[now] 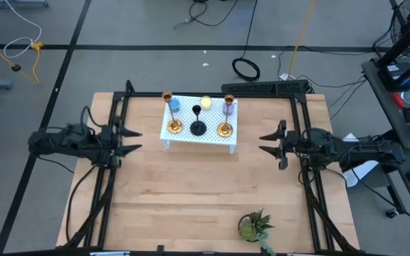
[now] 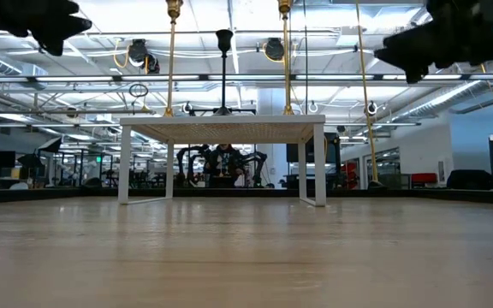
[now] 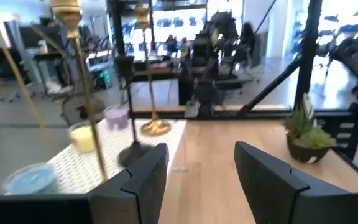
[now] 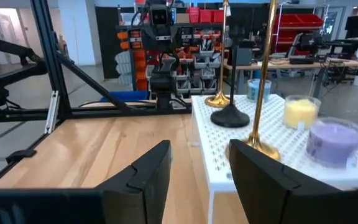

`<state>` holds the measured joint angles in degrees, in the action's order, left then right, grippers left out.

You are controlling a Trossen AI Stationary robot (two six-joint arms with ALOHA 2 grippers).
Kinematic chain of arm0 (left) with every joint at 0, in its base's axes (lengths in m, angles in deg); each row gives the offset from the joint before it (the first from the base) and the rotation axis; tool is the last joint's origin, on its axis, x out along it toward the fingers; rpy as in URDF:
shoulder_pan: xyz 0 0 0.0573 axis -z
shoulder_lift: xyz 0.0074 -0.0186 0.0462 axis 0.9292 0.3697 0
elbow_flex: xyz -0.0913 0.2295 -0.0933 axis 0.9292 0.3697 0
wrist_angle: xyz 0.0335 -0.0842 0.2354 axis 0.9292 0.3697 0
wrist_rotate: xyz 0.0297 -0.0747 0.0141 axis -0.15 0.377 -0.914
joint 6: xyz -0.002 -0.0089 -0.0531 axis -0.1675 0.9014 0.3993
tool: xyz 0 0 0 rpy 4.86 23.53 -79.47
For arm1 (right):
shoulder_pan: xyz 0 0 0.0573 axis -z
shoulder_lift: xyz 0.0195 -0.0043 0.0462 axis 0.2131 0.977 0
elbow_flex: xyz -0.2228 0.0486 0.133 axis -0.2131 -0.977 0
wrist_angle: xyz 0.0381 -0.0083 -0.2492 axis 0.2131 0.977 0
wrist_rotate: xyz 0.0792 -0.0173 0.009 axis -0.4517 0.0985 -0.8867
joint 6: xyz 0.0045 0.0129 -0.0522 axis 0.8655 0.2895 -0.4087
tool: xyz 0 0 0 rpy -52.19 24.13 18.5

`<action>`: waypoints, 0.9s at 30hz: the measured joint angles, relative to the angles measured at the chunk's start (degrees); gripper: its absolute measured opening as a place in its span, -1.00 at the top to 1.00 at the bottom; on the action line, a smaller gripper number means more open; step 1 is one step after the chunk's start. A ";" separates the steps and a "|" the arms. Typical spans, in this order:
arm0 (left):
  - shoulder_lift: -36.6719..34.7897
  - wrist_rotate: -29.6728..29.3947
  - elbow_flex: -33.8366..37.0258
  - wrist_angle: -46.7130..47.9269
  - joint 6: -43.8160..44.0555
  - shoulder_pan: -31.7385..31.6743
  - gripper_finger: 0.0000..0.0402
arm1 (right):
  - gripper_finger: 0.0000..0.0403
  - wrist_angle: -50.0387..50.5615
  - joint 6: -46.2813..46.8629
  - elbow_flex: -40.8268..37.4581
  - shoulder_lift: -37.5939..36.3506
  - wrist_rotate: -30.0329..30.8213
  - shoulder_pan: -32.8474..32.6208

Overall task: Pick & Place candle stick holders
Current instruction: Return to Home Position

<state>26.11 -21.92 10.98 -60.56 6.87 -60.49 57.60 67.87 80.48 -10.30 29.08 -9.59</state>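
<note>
Three candle stick holders stand by their round bases on a small white perforated stand at the table's far middle: a gold one at the stand's left, a shorter black one in the middle, a gold one at the right. They also show in the right wrist view: gold, black, gold. My left gripper is open and empty, left of the stand. My right gripper is open and empty, right of the stand.
A blue candle, a yellow candle and a purple candle sit along the stand's far side. A small green potted plant stands near the table's front edge. Bare wood lies between the stand and the plant.
</note>
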 joint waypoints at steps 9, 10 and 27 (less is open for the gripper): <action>-2.57 1.23 13.57 -13.84 -0.27 -0.02 0.03 | 0.23 0.05 0.34 -7.81 -9.60 -0.02 0.00; -2.63 1.24 14.71 -15.16 -0.27 0.00 0.03 | 0.23 0.07 0.34 -8.30 -10.31 -0.02 0.00; -2.43 1.32 22.65 -24.70 -0.23 -0.02 0.03 | 0.23 0.04 -1.37 -12.31 -13.35 -4.42 0.02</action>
<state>23.68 -20.60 33.63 -85.26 6.64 -60.51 57.65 66.50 68.17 -23.65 24.66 -9.56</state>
